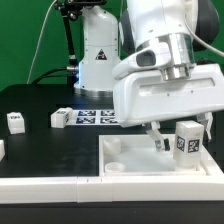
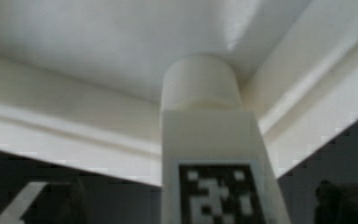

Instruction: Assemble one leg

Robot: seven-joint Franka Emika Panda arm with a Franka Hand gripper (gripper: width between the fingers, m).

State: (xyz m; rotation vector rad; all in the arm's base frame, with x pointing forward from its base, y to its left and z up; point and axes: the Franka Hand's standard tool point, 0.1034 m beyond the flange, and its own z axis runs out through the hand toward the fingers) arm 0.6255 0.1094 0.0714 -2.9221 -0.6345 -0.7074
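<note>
A leg [image 1: 186, 142], a small white block with a black-and-white tag, stands upright at the near corner of the big white tray-like piece [image 1: 140, 165], toward the exterior view's right. My gripper [image 1: 182, 133] hangs over it with one finger on each side. In the wrist view the leg [image 2: 211, 120] runs up the middle to the tray's corner [image 2: 87, 60]. The dark fingertips [image 2: 23, 203] sit far out on both sides with a gap to the leg. The gripper [image 2: 185, 203] is open. Whether the leg's foot sits in a socket is hidden.
Two more legs [image 1: 15, 121] [image 1: 60, 118] lie on the black table at the exterior view's left, and a third [image 1: 1, 150] shows at the edge. The marker board [image 1: 95, 115] lies behind. A long white bar [image 1: 40, 186] runs along the front.
</note>
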